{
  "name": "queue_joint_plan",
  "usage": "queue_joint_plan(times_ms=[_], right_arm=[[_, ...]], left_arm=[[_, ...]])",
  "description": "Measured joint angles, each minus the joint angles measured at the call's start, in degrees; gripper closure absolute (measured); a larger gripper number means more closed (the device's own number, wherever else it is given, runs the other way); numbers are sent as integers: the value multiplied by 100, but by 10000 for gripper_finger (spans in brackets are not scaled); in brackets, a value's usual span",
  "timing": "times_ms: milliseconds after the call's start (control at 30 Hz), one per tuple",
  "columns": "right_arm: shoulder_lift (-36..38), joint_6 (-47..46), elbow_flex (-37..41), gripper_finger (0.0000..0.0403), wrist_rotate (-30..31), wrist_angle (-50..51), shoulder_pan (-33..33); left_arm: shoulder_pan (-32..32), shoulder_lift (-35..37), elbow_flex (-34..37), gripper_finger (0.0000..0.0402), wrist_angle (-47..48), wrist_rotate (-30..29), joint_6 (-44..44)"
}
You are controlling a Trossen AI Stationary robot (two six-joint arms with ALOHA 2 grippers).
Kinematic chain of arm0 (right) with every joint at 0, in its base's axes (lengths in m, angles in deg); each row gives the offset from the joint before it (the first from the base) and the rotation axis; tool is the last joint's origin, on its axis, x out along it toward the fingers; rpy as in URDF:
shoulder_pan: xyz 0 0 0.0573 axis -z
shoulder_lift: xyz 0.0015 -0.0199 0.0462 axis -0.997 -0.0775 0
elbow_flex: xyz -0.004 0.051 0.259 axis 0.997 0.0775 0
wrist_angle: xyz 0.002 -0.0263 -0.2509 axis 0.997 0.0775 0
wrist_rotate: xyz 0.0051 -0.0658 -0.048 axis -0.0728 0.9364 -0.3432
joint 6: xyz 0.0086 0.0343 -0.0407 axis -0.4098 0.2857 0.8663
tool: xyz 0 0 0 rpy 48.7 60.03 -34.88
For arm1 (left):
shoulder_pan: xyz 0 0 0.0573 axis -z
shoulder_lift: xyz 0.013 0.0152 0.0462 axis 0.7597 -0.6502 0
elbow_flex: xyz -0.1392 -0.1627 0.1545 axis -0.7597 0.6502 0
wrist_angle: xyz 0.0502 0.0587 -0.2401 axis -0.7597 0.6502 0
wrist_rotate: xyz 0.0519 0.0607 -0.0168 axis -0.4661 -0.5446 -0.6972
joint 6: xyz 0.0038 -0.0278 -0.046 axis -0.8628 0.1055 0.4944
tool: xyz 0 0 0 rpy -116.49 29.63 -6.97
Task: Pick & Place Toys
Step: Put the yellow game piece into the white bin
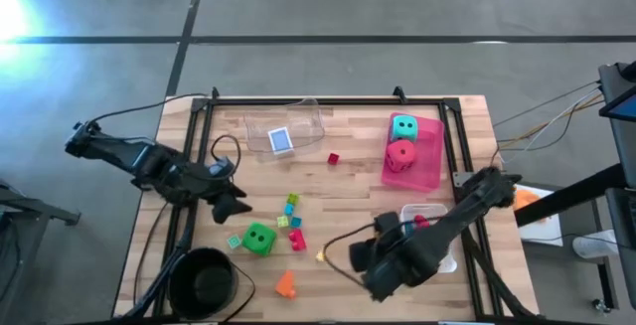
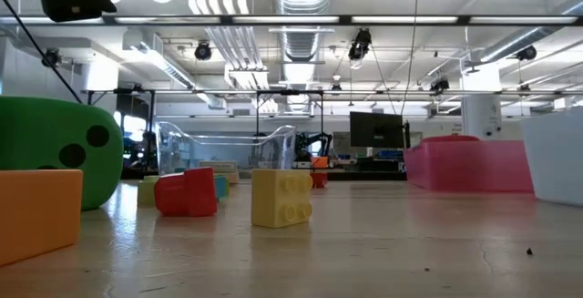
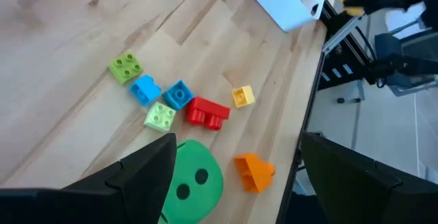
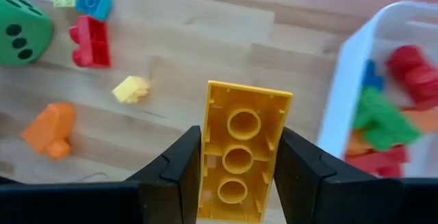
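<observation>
The right gripper [image 4: 236, 176] is clamping a long yellow brick [image 4: 241, 148] between its two fingers, underside tubes facing the wrist camera, while hovering above the table's near edge just beside the white tray [image 4: 356, 80], which is already holding red, green, blue and orange bricks. Doing this step well seems to mean carrying the brick fully over the tray's rim before the fingers part, since the brick is hanging over bare wood with the rim off to one side, and a release here would drop it outside. Loose toys are lying below and beyond the gripper: a small yellow brick [image 4: 131, 90], a red brick [image 4: 89, 41], an orange piece [image 4: 48, 128] and the green die [image 4: 22, 25]. The left gripper [image 3: 233, 169] is waiting with fingers spread wide and empty off to the left of that same cluster, the green die nearest to it.
</observation>
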Motion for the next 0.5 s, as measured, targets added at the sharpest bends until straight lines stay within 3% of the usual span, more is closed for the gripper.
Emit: queue_joint_plan(times_ms=[333, 500], right_arm=[[1944, 935, 2026, 271, -627, 1, 15], [2791, 823, 2974, 271, -981, -35, 7]], left_arm=[[-210, -13, 0, 86, -52, 94, 23], [-212, -28, 0, 86, -51, 111, 354]])
